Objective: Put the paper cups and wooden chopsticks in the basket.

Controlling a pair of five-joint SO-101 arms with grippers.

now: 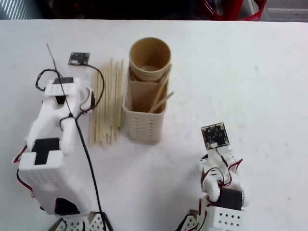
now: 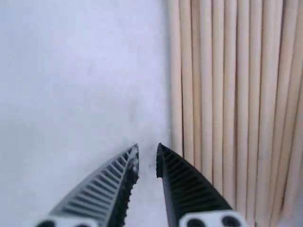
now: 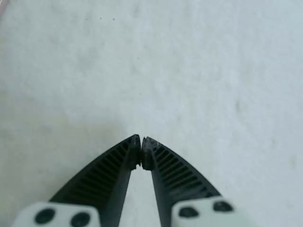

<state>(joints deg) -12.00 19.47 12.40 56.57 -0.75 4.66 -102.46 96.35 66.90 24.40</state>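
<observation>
In the high view the white table [image 1: 260, 72] carries a beige basket [image 1: 143, 126] just left of the frame's centre, with two compartments. The paper cups [image 1: 150, 57] stand nested as one stack in the basket's upper compartment, open mouth up. Two wooden sticks [image 1: 161, 94] lean inside the lower compartment, their upper ends tilted toward the right and resting against the stack and the basket's right wall.

The loose chopsticks [image 1: 107, 101] lie flat on the table in a tidy row just left of the basket, running up and down the frame, near it but apart from its wall.

The left arm [image 1: 50, 139] fills the left side of the frame, stretched toward the top, with a black cable [image 1: 86, 149] draped over it. In its wrist view the left tool [image 2: 147, 153] hangs released over bare table, its tips parted by a narrow gap with nothing between them. The row of chopsticks [image 2: 236, 94] lies right alongside its darker finger [image 2: 182, 184]; whether that finger touches the nearest stick cannot be told.

The right arm [image 1: 222, 192] sits at the lower right of the frame, well apart from the basket. The right tool [image 3: 141, 144] is clenched, tips meeting and grasping nothing, over plain table.
</observation>
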